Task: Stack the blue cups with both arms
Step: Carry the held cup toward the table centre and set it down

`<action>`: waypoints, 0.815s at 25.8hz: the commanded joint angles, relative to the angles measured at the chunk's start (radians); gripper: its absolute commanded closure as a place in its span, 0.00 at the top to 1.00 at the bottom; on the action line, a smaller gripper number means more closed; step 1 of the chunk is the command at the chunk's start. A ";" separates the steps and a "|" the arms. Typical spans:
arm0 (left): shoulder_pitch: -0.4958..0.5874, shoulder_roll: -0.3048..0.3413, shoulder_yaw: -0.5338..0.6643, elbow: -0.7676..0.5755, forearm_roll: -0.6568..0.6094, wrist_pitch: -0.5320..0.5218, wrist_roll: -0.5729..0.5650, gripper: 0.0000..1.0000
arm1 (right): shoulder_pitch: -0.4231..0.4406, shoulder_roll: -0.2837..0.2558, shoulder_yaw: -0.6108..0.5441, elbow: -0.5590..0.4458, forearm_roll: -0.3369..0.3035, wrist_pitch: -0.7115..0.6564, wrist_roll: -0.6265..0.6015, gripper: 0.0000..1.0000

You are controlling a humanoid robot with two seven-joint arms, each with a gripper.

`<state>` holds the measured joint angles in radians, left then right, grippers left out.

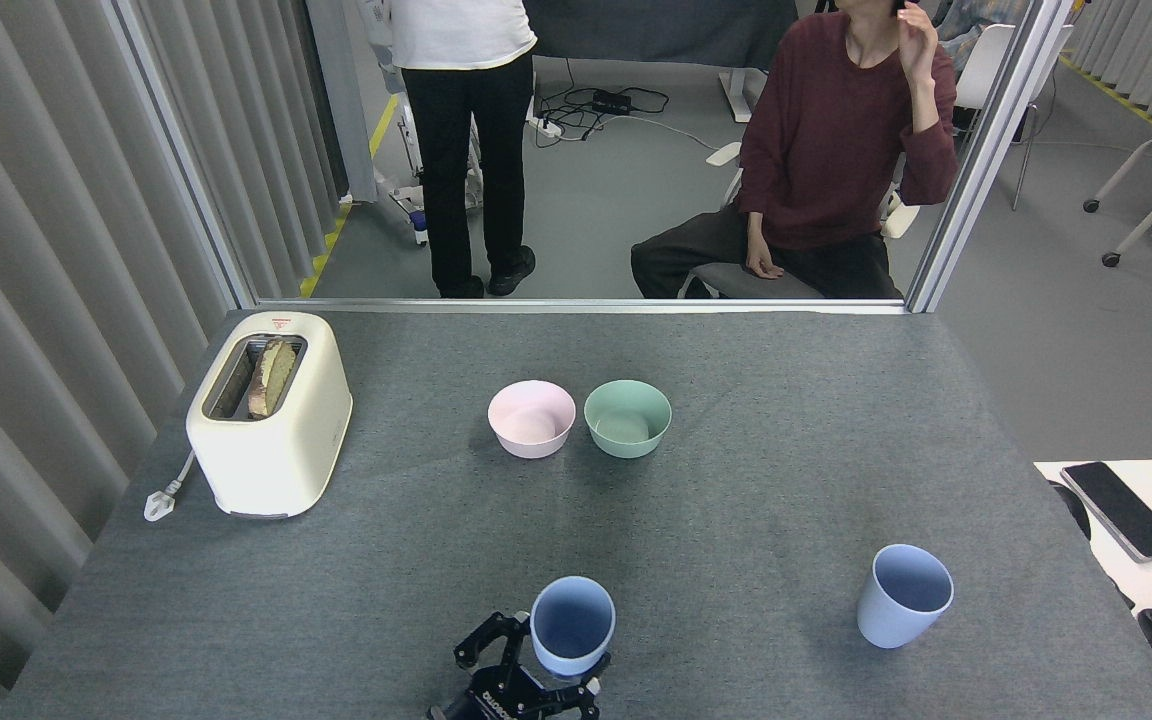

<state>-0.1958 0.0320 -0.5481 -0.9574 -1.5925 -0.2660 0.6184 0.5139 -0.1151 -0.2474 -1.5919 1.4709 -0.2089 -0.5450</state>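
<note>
One blue cup (572, 625) sits clamped in left gripper (548, 668) (other cup (903, 596) stands apart).

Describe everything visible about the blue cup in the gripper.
The blue cup is a pale blue, handleless tumbler of matte plastic by its look, tapered toward the base. It is upright, mouth open and empty, near the table's front edge at centre. The left gripper clasps its lower body; nothing else touches it. Its base is hidden.
</note>
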 commanded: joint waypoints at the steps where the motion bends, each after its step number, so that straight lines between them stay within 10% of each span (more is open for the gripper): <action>1: -0.022 -0.041 -0.075 0.049 -0.040 -0.006 0.001 0.72 | 0.000 0.002 -0.001 0.000 0.000 -0.001 0.000 1.00; 11: -0.056 -0.073 -0.081 0.117 -0.043 -0.004 0.014 0.99 | 0.000 0.003 -0.004 -0.002 0.000 0.000 0.000 1.00; 21: -0.047 -0.049 -0.072 0.115 -0.037 -0.004 0.029 1.00 | -0.008 0.005 -0.003 -0.003 0.002 0.000 0.000 1.00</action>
<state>-0.2456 -0.0304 -0.6231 -0.8420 -1.6321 -0.2698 0.6383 0.5080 -0.1105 -0.2501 -1.5951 1.4726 -0.2090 -0.5460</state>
